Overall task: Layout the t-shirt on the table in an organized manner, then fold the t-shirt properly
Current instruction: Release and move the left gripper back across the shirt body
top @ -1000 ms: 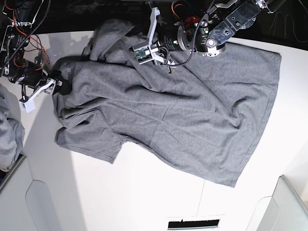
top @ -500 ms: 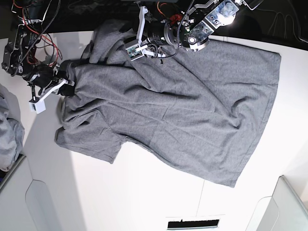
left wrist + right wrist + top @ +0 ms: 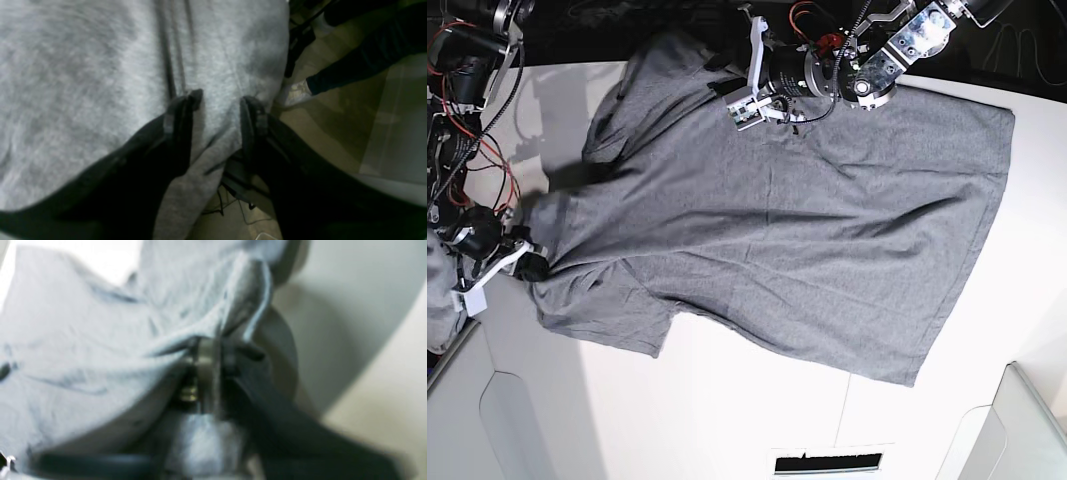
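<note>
The heather-grey t-shirt [image 3: 807,230] lies spread over most of the white table [image 3: 727,400], its hem to the right and a sleeve at the lower left. In the base view my right gripper [image 3: 530,266] is at the shirt's left edge, and cloth fans out from it in taut creases. The blurred right wrist view shows that gripper [image 3: 206,343] pinching a fold of the t-shirt [image 3: 83,340]. My left gripper [image 3: 723,68] is at the shirt's far edge. Its black fingers [image 3: 183,113] flank a ridge of the t-shirt [image 3: 100,66], which hangs over the table's edge.
Light grey rounded bins stand at the near left [image 3: 467,410] and near right [image 3: 1032,425]. A paler bunched cloth [image 3: 435,290] lies beyond the table's left edge. A person's leg and shoe [image 3: 295,93] are on the floor behind the far edge.
My right gripper has moved toward the near left, dragging the shirt's left edge, so the bunched part is pulled flatter. The left gripper shifted slightly right along the far edge.
</note>
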Controlling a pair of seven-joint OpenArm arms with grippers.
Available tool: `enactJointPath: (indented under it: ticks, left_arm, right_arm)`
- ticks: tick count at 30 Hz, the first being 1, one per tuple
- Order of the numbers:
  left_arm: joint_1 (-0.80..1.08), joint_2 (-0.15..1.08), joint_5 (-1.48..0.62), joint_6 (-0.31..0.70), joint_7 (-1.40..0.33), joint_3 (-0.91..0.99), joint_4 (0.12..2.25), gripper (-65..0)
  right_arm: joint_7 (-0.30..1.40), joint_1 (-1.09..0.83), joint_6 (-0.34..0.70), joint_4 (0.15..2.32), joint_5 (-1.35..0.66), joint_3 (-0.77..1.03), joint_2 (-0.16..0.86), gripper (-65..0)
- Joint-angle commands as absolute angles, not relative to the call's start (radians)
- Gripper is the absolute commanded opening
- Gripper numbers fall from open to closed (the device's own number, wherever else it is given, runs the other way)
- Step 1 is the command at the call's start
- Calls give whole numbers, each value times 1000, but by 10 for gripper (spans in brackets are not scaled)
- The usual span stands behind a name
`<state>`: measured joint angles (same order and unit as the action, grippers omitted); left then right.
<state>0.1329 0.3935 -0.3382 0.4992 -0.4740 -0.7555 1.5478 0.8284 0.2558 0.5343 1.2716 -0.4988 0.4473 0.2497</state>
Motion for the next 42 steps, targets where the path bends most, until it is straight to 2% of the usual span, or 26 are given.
enactJointPath:
  ticks: [1, 3, 4, 9, 16, 23, 29, 34, 37, 42]
  left_arm:
    - [133, 405, -310, 484, -518, -753, 1551, -381]
    - [133, 405, -310, 484, -518, -753, 1551, -381]
    - [133, 405, -310, 484, -517, -753, 1551, -381]
    - [130, 405, -310, 520, -517, -753, 1553, -381]
    - [130, 435, -314, 547, -522, -753, 1652, -381]
    - [130, 500, -344, 547, -525, -752, 1802, -381]
    - [127, 502, -356, 547, -535, -752, 1828, -381]
    - [62, 501, -356, 541, -516, -752, 1828, -381]
    - [5, 499, -355, 496, -496, -752, 1816, -381]
    - [-85, 476, -355, 474, -486, -752, 1699, -381]
  right_arm:
    - [808, 279, 533, 1288, -513, 451, 266, -457]
    - [808, 288, 519, 1288, -513, 451, 266, -340]
    - [808, 289, 519, 1288, -516, 451, 266, -315]
    - [902, 286, 519, 1288, -560, 457, 266, -314]
    - [1053, 217, 554, 1316, -761, 546, 265, -314]
    - [1056, 23, 574, 1403, -807, 561, 263, -314]
    - [1055, -123, 581, 1499, -827, 561, 249, -314]
    - [1043, -164, 591, 1509, -821, 561, 179, -314]
    - [1034, -164, 591, 1508, -768, 560, 132, -314]
    - [998, -164, 590, 1505, -694, 509, 96, -314]
